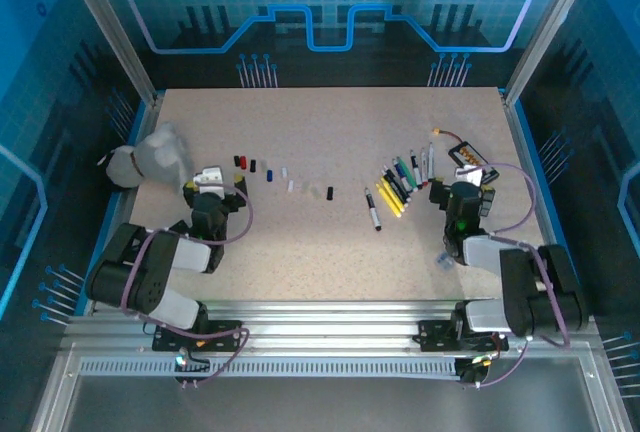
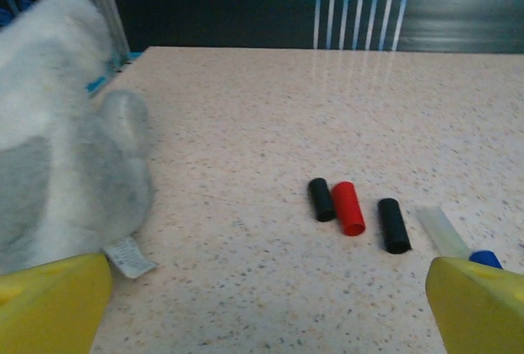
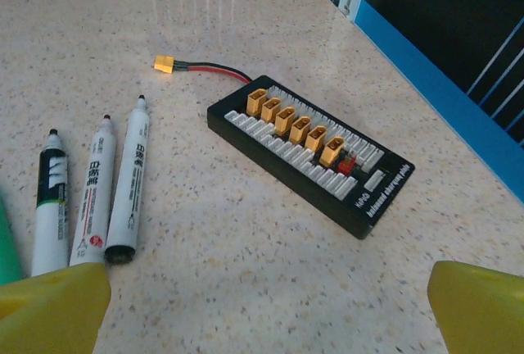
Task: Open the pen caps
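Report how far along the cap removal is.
Done: loose caps lie in a row on the table, among them a red cap, and three pens show bare tips. In hand: nothing; the left gripper and right gripper are open and empty. Left: the pen pile is too small to check for caps not yet pulled.

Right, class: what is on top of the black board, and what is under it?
On top of the board: a row of orange connectors and white sockets. It lies flat on the table, so anything beneath is covered.
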Controlling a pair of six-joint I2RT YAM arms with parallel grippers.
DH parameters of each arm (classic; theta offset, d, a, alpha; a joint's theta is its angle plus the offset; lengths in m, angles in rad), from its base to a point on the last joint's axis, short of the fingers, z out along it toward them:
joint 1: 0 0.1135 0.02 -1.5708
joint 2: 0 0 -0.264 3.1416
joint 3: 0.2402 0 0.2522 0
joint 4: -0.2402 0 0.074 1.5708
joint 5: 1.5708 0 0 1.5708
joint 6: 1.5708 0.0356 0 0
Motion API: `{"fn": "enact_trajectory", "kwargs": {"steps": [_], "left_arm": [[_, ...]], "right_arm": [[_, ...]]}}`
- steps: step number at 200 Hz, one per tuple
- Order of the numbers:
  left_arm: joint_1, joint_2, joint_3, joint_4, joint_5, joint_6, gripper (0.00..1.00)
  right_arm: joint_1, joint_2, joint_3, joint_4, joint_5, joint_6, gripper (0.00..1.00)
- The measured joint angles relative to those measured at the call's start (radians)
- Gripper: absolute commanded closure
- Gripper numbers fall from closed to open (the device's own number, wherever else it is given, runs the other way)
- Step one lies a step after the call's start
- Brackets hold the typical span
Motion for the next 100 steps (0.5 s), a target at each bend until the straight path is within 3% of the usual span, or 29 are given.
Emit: {"fn": "enact_trajectory", "kwargs": {"steps": [50,100], "left_arm": [[0.033,0.033,0.069,-0.082,0.061,-0.004,0.01],[0.033,0.033,0.069,-0.104,0.076,-0.004,0.01]], "right_arm": [[0.000,0.005,-0.060,0.156,-0.064,0.000,0.00],[0.000,-0.167,-0.080,0.100,-0.051,-0.039,0.00]]}}
